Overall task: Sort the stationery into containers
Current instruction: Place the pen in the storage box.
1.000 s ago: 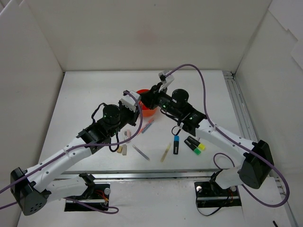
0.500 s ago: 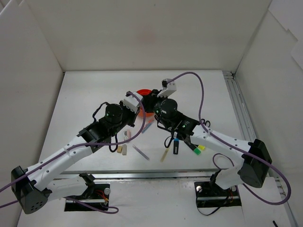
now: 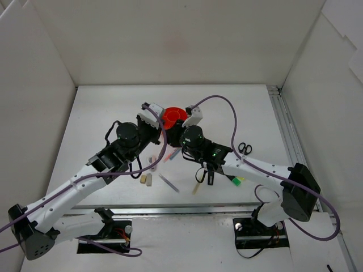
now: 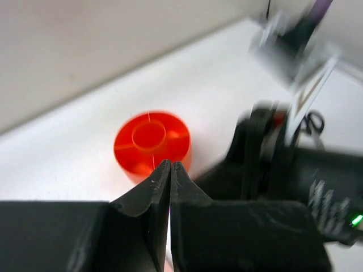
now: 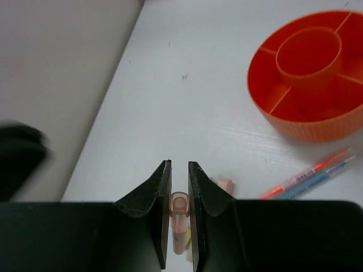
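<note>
Nearest the arm bases, a thin yellow pencil (image 3: 198, 182), a slim blue pen (image 3: 168, 182), two small tan erasers (image 3: 146, 180) and a stubby black highlighter (image 3: 211, 175) are lying loose on the white counter (image 3: 102, 113). The green and yellow highlighter ends (image 3: 235, 180) are showing just beside the right arm. A little farther in, an orange pen and a blue pen (image 3: 173, 154) are lying side by side, a small white piece (image 3: 151, 161) is sitting to their left, and the black-handled scissors (image 3: 245, 148) are resting well apart on the right. Above these, the right hand (image 5: 176, 165) is gripping a pale pink tube-shaped item (image 5: 180, 204), seen end-on between its two fingers and held off the counter. The left hand (image 4: 171, 164) is hanging closed with its fingertips pressed together and nothing between them. Just beyond both hands, the round orange plastic desk organiser (image 3: 170, 111) is standing upright on the counter, between the two wrists and nearer the back wall than any of the loose stationery. Its low ribbed wall is enclosing a central round well with thin dividers running outward into compartments. The well and the compartments facing the right wrist camera are showing only bare orange plastic. The left wrist view of it is blurred.
</note>
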Tool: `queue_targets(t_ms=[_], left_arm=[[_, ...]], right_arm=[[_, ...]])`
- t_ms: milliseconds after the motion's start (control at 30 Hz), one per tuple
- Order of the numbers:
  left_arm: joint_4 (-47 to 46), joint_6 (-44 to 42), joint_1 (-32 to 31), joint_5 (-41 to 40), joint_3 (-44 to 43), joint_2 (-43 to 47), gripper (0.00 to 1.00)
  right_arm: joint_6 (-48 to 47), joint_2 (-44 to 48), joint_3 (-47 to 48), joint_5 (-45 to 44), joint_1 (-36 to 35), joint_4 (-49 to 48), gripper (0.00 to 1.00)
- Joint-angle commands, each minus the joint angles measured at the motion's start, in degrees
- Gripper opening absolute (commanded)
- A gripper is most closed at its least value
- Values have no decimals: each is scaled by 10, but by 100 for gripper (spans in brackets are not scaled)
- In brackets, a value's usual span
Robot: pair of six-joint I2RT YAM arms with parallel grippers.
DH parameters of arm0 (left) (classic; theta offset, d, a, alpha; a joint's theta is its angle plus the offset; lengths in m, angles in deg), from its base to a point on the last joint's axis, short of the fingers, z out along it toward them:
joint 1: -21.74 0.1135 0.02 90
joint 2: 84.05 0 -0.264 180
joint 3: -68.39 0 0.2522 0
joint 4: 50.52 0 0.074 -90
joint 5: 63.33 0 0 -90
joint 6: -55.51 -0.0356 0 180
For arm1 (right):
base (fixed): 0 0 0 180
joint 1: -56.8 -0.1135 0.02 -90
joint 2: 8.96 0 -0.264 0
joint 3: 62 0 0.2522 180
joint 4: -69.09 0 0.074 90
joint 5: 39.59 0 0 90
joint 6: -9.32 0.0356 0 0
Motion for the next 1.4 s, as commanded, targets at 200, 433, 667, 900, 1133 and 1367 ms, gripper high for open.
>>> queue_targets(t_ms=[200,433,667,900,1133,1367], left_arm=[[-98,8,-1,24,-43,24,0],[-59,36,-1,-25,-30,58,99],[1,112,-1,-141,34,132,99],[96,239,60,-130,98,150,99],[118,297,79,-101,170,149,99],[103,307,84,-78,208,167,99]], right_arm=[[-61,22,-7,18,-13,-34,0],[-119,57,-2,-65,17,-15,0],[-252,52,4,-62,90,-103,0],[-353,-52,70,-3,149,-176,0],[-391,-159,142,31,177,-223,0],[-390,-229,171,74,189,-243,0]])
